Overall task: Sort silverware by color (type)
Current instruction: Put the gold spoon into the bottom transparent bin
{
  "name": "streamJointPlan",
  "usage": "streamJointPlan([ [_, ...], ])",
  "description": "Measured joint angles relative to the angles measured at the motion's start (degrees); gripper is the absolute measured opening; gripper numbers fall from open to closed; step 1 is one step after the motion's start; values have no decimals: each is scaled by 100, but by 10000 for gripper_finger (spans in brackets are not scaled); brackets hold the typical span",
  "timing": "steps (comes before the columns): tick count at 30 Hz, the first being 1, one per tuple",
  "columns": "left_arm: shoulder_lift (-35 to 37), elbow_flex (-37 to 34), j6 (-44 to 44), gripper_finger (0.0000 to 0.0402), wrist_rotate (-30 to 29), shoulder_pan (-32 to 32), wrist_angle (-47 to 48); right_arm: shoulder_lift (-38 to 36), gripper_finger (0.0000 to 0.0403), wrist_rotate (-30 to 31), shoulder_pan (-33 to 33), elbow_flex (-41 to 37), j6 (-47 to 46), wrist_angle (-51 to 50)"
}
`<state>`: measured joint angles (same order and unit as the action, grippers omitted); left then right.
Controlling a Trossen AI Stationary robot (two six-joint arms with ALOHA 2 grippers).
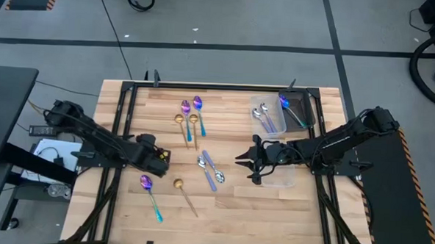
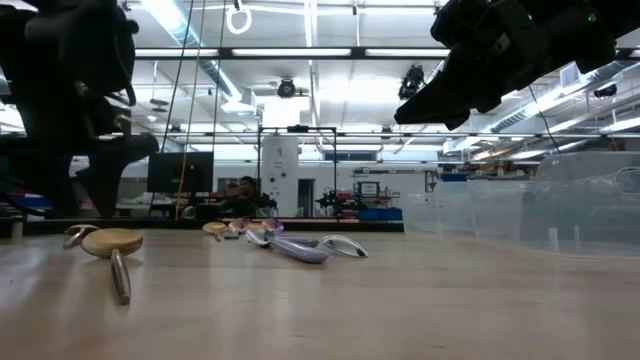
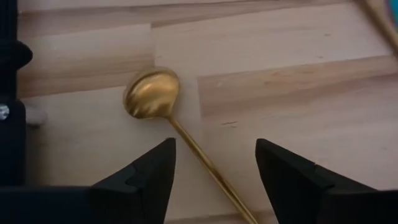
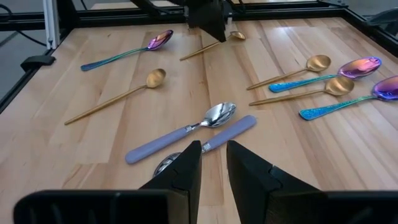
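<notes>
My left gripper (image 1: 157, 157) (image 3: 214, 146) is open, pointing down at the table's left middle. Its fingers stand on either side of a gold spoon's handle (image 3: 199, 152) without touching it; the bowl (image 3: 152, 93) lies just ahead. My right gripper (image 1: 244, 158) (image 4: 213, 149) hovers high (image 2: 470, 70) with a narrow gap between its fingers, over two silver spoons with lavender handles (image 1: 209, 168) (image 4: 205, 124). More spoons lie flat: a purple one (image 1: 150, 189) and a gold one (image 1: 183, 192) near the front, two purple and two gold (image 1: 189, 113) farther back.
Clear plastic containers stand at the table's right: one holds silver spoons (image 1: 268, 117), and another lies under my right arm (image 1: 281, 176); a dark tray there holds a purple spoon. Dark frame rails (image 1: 122, 110) run along the table's sides. A person sits far off in the room (image 2: 246, 190).
</notes>
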<state>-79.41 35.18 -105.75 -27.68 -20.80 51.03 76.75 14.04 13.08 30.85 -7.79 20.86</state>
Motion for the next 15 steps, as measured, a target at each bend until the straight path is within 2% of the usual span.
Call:
streamJointPlan([
  [10, -533, -15, 32, 180, 79, 48, 55, 0, 85, 0, 34, 0, 0, 0],
  [15, -503, -428, 4, 166, 124, 39, -493, 2, 85, -2, 42, 0, 0, -7],
])
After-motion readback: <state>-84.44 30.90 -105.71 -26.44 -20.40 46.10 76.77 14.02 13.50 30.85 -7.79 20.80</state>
